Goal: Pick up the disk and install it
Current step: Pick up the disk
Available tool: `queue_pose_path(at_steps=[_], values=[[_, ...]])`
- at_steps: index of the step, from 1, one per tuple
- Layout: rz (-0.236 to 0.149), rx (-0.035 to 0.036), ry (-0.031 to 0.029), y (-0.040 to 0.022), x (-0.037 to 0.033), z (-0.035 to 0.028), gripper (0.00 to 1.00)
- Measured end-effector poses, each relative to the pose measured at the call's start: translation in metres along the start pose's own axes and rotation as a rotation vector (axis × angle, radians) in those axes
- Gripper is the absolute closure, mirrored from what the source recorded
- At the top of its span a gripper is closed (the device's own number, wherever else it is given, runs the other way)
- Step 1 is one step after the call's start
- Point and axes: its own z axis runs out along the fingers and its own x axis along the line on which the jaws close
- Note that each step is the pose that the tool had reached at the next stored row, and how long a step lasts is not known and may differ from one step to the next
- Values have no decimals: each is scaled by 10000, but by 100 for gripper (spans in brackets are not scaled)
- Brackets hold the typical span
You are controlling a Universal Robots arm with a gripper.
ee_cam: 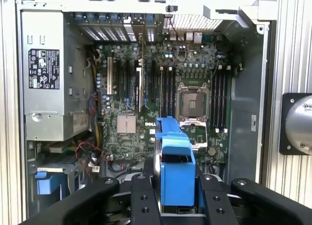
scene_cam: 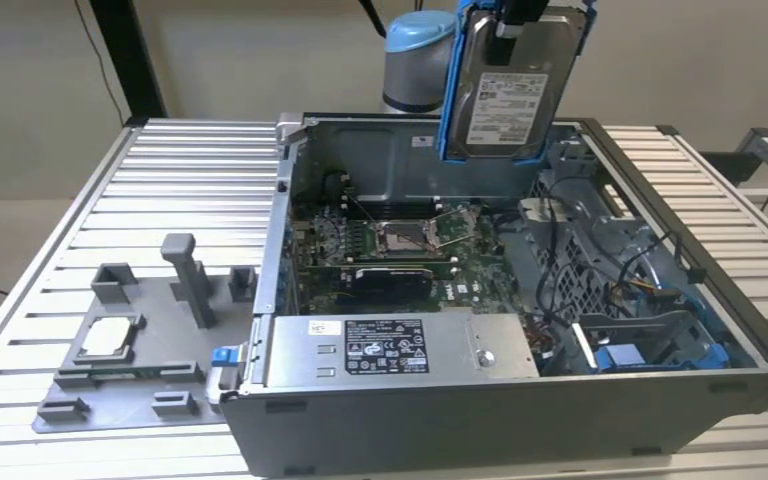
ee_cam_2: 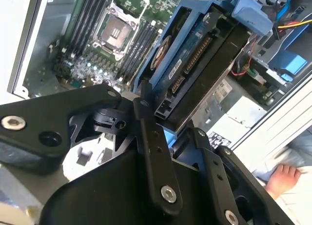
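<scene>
Exterior view: the disk (scene_cam: 502, 95) hangs upright above the far wall of the open case (scene_cam: 704, 290), with the gripper (scene_cam: 515, 18) clamped on its top edge.
Second wrist view: the fingers (ee_cam_2: 151, 152) pinch the disk (ee_cam_2: 195, 73) by its blue frame.
First wrist view: the disk (ee_cam: 175, 161) sits over the motherboard (ee_cam: 146, 88), near the socket (ee_cam: 192, 100).
Care: this carry probably calls for a firm, square pinch and clearance from the cables (ee_cam: 90, 149) and case walls.

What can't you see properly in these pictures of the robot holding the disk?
1. Exterior view: top of the disk and gripper, cut off by the upper edge.
2. First wrist view: the disk's label, turned edge-on.
3. Second wrist view: part of the computer case, behind the disk.
</scene>
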Motion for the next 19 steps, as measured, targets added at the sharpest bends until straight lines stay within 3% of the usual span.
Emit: queue_pose_path(at_steps=[6,19], values=[[-2,-4,1,-4,14,0,100],[1,-53,-1,-32,266,-2,100]])
